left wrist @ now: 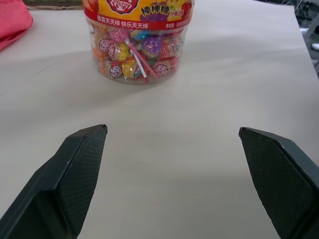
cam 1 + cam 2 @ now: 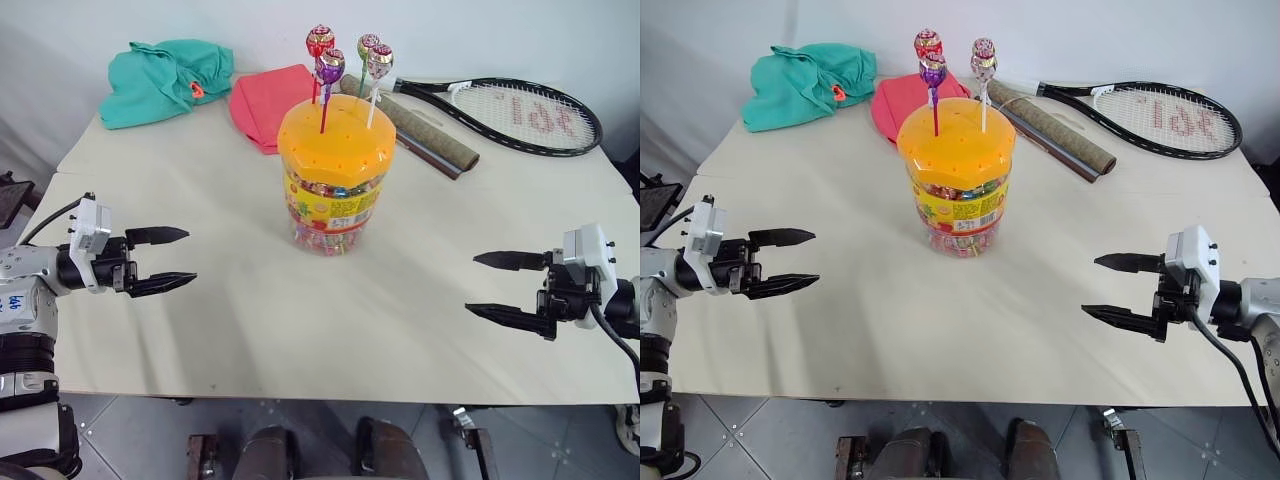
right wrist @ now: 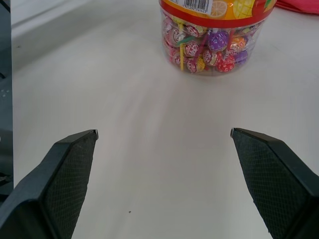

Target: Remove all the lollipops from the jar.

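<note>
Pale table (image 2: 420, 330) carries the jar (image 2: 335, 180) at my twelve o'clock, four lollipops (image 2: 321, 42) standing in its lid. My left tool (image 2: 160, 260) and right tool (image 2: 505, 288) hover released, well apart from it.

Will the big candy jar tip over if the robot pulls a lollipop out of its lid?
Probably not. The jar is round with a flat base on the table, and candies fill its lower part, so it likely sits heavy. The lollipops stand on thin sticks in small lid holes, so they should slide out lightly; a snug stick might nudge the jar.
</note>
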Motion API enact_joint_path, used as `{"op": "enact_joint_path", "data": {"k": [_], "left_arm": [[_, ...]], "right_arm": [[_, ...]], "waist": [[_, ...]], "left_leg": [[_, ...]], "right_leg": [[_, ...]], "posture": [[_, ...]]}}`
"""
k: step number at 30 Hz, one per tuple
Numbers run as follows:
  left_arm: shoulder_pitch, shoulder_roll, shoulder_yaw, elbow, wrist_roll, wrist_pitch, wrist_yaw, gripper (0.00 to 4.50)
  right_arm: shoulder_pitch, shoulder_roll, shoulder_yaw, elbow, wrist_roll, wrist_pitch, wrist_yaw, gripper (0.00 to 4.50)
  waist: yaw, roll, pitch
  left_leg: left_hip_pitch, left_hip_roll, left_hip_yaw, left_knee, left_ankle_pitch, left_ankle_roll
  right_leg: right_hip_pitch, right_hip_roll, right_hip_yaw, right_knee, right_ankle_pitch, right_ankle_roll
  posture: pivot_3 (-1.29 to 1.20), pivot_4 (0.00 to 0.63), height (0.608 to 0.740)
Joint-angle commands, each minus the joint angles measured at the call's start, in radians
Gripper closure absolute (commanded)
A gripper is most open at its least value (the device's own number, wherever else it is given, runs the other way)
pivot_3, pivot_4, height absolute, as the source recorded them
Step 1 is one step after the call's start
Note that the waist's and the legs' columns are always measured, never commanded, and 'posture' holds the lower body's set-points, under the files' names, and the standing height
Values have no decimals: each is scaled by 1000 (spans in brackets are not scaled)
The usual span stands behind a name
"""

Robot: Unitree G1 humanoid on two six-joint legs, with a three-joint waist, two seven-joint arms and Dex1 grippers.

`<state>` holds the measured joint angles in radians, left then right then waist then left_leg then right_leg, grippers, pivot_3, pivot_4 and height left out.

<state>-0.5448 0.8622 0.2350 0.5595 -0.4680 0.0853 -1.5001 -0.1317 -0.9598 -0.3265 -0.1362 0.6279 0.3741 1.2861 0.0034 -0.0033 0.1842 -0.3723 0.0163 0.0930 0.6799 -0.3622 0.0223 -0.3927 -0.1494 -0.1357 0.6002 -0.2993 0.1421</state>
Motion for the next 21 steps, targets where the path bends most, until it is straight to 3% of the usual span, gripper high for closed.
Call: {"op": "enact_joint_path", "data": {"k": [1,6,13,17,21], "left_arm": [[-12,11,23,-23,-33,20,-39,0],[-4,10,30,-49,-12,13,34,0],[17,16,84,-234,-84,148,127,0],[-84,25,55,-339,-126,250,147,0],[-247,-49,-8,-345,-88,261,239,0]], "right_arm": [[-5,-7,-45,-19,21,-1,-6,37],[-6,-1,-48,-28,32,8,-20,37],[-14,9,-93,-80,93,52,-73,37],[-45,17,-104,-124,141,86,-112,37],[-93,22,-103,-158,181,112,-142,37]], "waist": [[0,0,0],[0,0,0],[0,0,0],[6,-1,1],[21,-1,1]], "left_leg": [[0,0,0,0,0,0],[0,0,0,1,0,0],[0,0,-1,2,0,0],[0,0,-1,4,0,0],[0,0,-1,5,0,0]], "right_leg": [[0,0,0,0,0,0],[0,0,0,1,0,0],[0,0,1,3,0,0],[0,0,0,4,0,0],[0,-1,1,5,0,0]], "posture": [[0,150,740],[0,150,740],[0,150,740],[0,150,740],[0,150,740]]}}
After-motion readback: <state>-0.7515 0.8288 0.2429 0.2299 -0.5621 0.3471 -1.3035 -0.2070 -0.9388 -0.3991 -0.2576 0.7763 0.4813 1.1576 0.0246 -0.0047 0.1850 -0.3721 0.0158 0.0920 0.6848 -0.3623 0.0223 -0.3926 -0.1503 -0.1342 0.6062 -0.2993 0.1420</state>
